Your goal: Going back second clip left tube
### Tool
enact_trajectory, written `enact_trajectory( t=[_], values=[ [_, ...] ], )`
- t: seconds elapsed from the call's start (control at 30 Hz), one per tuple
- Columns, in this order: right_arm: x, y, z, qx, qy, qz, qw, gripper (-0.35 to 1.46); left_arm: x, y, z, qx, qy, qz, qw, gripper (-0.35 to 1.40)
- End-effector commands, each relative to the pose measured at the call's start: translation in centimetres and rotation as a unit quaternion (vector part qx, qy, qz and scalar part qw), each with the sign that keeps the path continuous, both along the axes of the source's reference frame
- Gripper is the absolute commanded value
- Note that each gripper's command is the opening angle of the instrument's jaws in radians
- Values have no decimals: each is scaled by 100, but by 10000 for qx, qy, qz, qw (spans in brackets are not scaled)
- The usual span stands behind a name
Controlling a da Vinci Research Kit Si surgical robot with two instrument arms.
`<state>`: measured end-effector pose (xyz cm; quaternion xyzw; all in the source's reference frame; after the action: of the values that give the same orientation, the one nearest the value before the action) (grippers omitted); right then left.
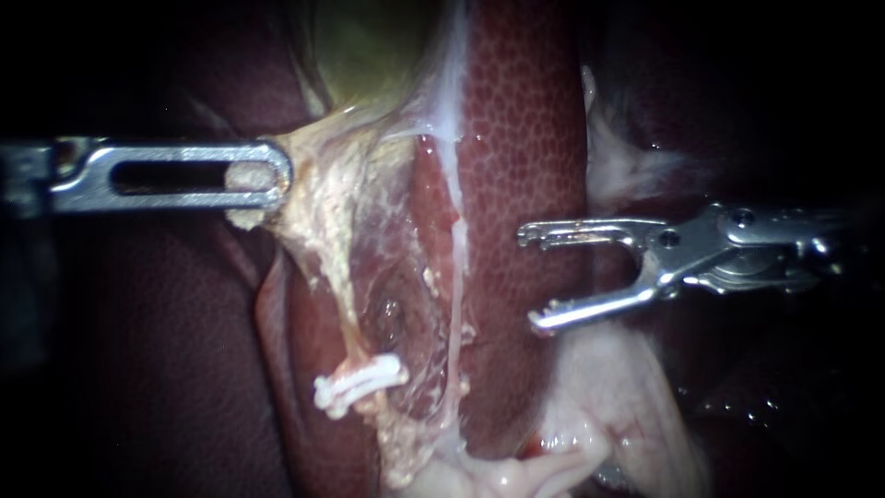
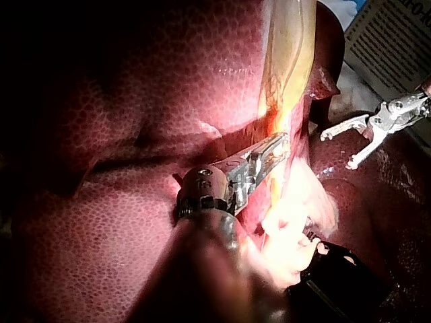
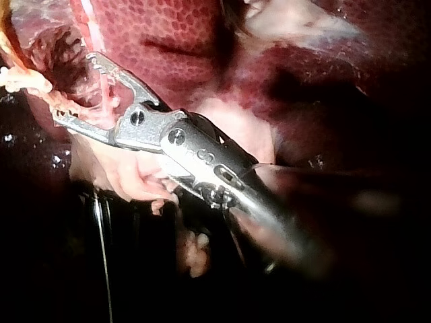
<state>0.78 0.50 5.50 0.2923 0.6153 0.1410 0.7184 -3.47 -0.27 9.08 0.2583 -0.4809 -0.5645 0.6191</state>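
Right instrument (image 1: 528, 278) stands clear of the clip (image 1: 359, 383), jaws wide and empty.
Nothing lies between its jaws; they hang over the liver (image 1: 516, 138), well apart from the clip, which fits the retreat the task names. The clip sits across the left tube (image 1: 348, 314); one clip or two, cannot tell. Left instrument (image 1: 275, 175), up and away from the clip, has jaws closed on the pale tissue flap (image 1: 318, 194) under the gallbladder (image 1: 369, 46), probably to keep the tube taut and exposed.

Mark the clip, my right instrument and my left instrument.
clip (image 1: 359, 382), endoscope view, middle of its white body.
right instrument (image 1: 528, 278), endoscope view, midway between its open jaw tips.
left instrument (image 1: 275, 175), endoscope view, jaw tips, shut on pale tissue (image 1: 318, 175).
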Motion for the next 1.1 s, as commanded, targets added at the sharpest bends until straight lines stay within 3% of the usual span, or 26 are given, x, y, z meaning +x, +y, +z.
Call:
enact_trajectory(
  t=[0.03, 0.2, 0.4, 0.77, 1.1],
  values=[
    [-1, -1, -2, -29, 3, -9, 10000, 60, -1, -1, 2, -7, 11, -9, 10000, -35],
    [0, -2, -4, -30, 5, -8, 10000, 60, -8, -4, 12, -33, 24, -21, 10000, -33],
    [0, -3, -4, -32, 5, -8, 10000, 60, -19, -6, 38, -68, 47, 3, 10000, -33],
    [1, -4, -7, -33, 9, -5, 10000, 60, -58, -14, 85, -32, 156, 210, 9997, -33],
    [5, -5, -13, -33, 18, 9, 10000, 60, -73, -13, 94, 3, 147, 238, 9996, -33]
  ],
)
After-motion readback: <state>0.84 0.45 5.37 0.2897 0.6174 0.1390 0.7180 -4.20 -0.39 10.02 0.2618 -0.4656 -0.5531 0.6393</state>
